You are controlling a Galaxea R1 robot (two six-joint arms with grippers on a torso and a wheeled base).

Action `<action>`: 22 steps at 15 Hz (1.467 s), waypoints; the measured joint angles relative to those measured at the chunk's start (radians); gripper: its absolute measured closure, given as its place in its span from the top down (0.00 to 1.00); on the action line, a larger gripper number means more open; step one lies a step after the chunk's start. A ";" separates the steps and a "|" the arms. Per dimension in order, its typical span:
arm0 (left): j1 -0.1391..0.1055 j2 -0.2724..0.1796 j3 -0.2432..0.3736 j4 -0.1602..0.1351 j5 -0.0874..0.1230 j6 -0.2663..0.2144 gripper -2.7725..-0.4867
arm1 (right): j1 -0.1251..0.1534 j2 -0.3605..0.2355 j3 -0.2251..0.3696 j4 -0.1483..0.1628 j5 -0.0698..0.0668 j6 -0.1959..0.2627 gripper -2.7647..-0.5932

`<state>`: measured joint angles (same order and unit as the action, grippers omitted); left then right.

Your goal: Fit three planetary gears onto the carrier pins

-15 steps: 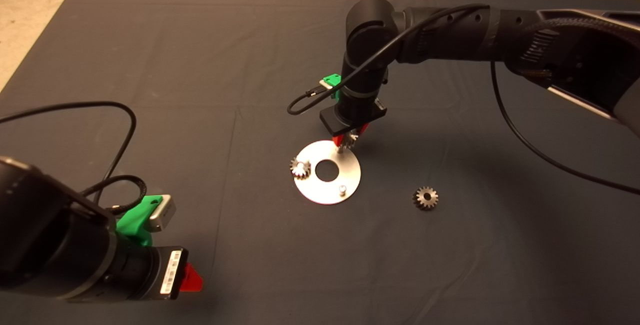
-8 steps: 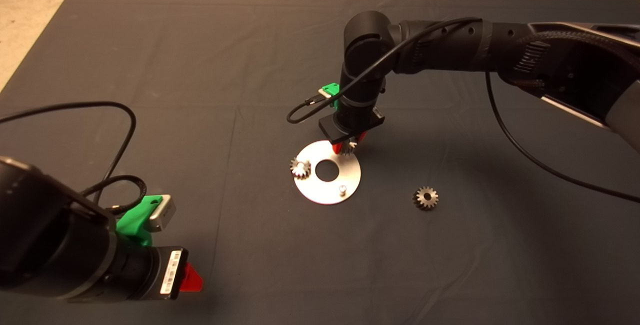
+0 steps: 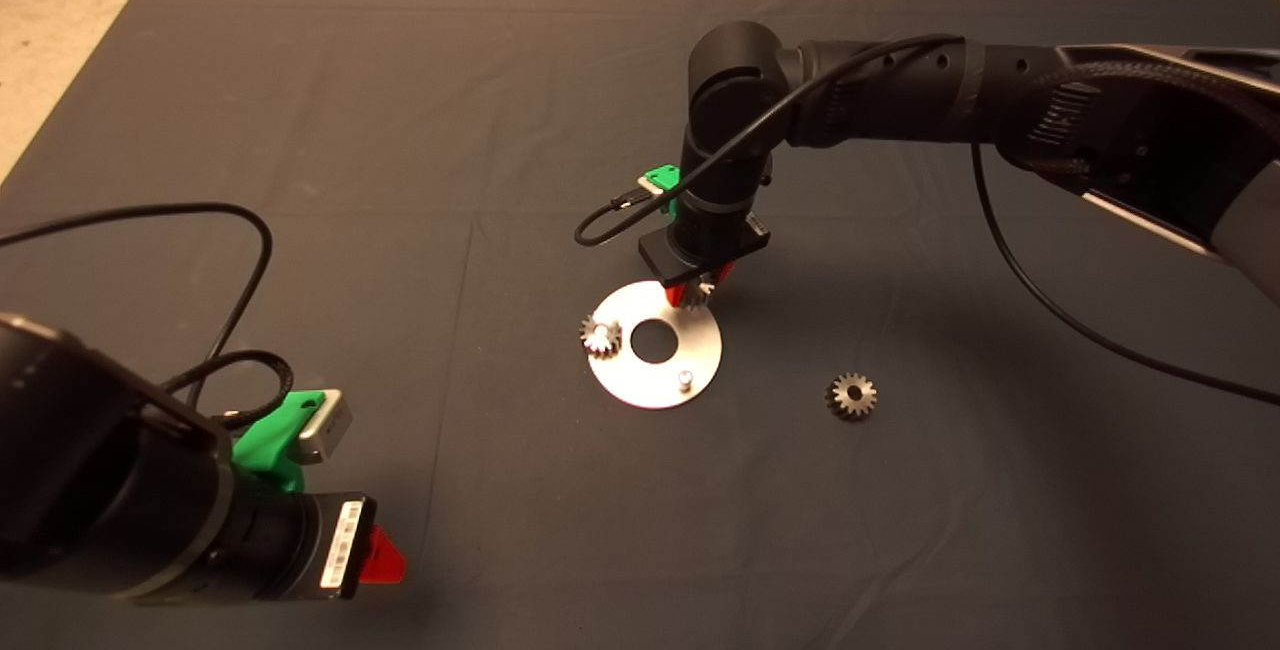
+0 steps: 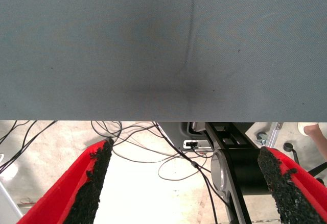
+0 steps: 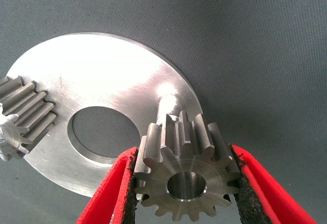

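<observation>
The round shiny disc [image 3: 700,350] lies mid-mat, and my right gripper [image 3: 697,292] hangs over its far edge, shut on a silver planetary gear [image 5: 186,175]. That gear sits just above a carrier pin [image 5: 167,106], beside rather than threaded on it. A second gear [image 3: 600,335] sits on the left pin, also showing at the disc's edge as a toothed gear [image 5: 20,114]. The near pin [image 3: 686,379] stands bare. A third, darker gear [image 3: 851,395] lies on the mat right of the disc. My left gripper [image 3: 380,555] is parked open at the lower left.
A black cable [image 3: 230,260] loops over the mat on the left. The left wrist view shows the mat edge [image 4: 163,119], with floor cables [image 4: 168,157] and a black frame beyond it. The right arm [image 3: 950,100] spans the far right of the mat.
The right gripper came down with its gear toward the far pin and moved slightly toward the near side, then held still over the last half second. The left arm has not moved.
</observation>
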<state>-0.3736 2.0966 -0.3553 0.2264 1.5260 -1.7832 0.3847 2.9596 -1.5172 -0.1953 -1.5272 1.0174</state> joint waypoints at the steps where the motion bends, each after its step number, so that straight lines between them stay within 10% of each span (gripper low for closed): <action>1: 0.000 0.000 0.000 0.000 0.000 0.000 0.68 | 0.000 0.000 -0.001 -0.004 0.000 0.000 0.25; 22: 0.000 0.000 0.000 0.000 0.000 0.000 0.68 | -0.008 0.016 -0.017 -0.024 0.027 -0.004 0.25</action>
<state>-0.3736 2.0970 -0.3553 0.2260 1.5260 -1.7832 0.3766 2.9755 -1.5347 -0.2191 -1.5000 1.0136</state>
